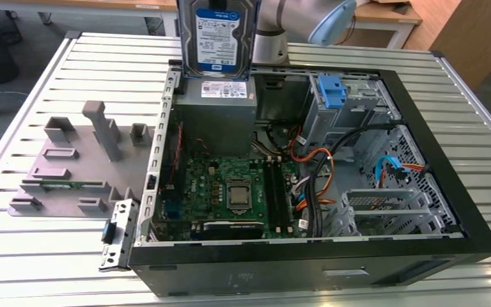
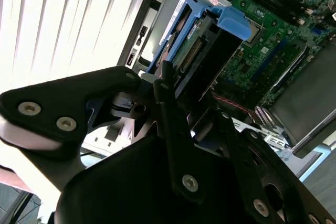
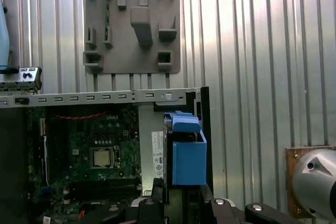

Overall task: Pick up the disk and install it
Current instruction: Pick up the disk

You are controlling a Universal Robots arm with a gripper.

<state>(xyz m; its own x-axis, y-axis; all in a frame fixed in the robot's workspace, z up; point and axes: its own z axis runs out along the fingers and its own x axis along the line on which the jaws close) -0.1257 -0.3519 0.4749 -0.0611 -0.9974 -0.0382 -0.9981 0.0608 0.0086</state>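
Exterior view, twelve o'clock: the disk hangs upright over the grey power supply at the far edge of the open computer case. Its blue-and-white label faces the camera; I cannot read the print. In the second wrist view, the gripper clamps its blue-railed end.

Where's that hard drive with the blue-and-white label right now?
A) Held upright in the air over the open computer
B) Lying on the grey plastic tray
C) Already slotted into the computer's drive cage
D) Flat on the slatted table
A: in the exterior view the disk stands upright in the air above the back of the open computer case, and in the second wrist view the claw is clamped on it.
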